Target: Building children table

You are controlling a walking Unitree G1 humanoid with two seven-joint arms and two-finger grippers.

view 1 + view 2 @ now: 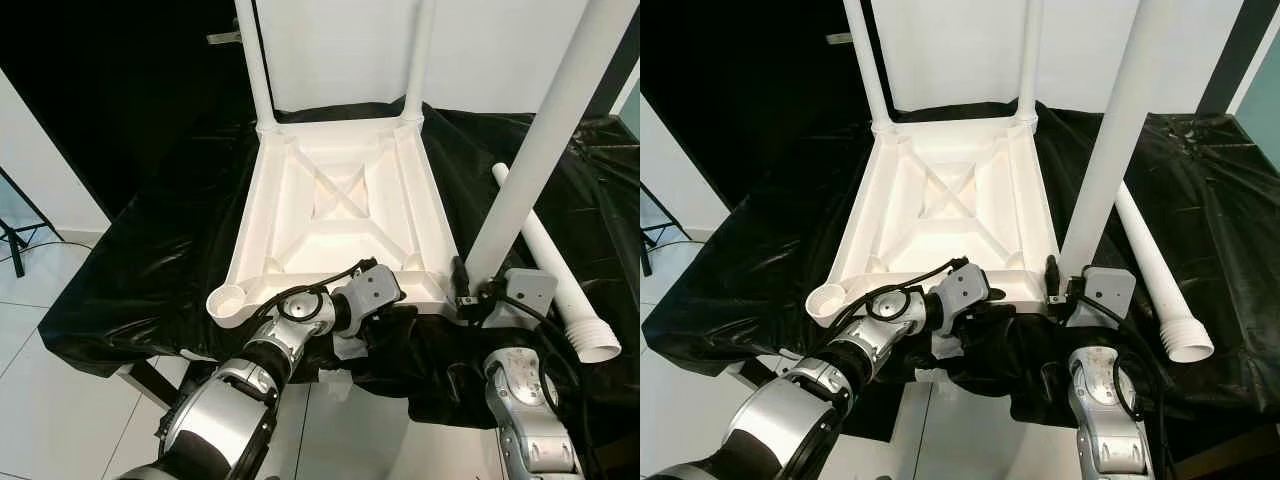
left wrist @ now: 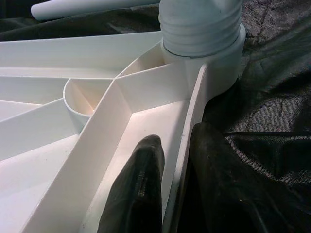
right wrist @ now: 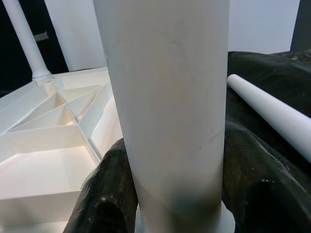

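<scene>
Our left hand (image 2: 170, 194) pinches the near rim of the upturned white plastic table top (image 1: 345, 200) on the black-draped tabletop (image 1: 150, 270). Our right hand (image 3: 175, 194) clamps the stiff, light, slippery white leg (image 1: 530, 160), low near its socket.

Left arm (image 1: 262, 362) reaching forward and across toward the middle, elbow bent, silver forearm angled up to a grey wrist block (image 1: 372, 288). Left tool (image 2: 175, 194) closed across a thin white rim, one black finger (image 2: 138, 189) inside, the other pressed against the outer face. Right arm (image 1: 525, 420) rising nearly straight up from the lower right, wrist block (image 1: 522, 296) level with the left one and just beside it. Right tool (image 3: 175, 194) clamped around an upright white table leg (image 3: 167, 97), fingers (image 3: 109, 194) hugging both sides near its base.
</scene>
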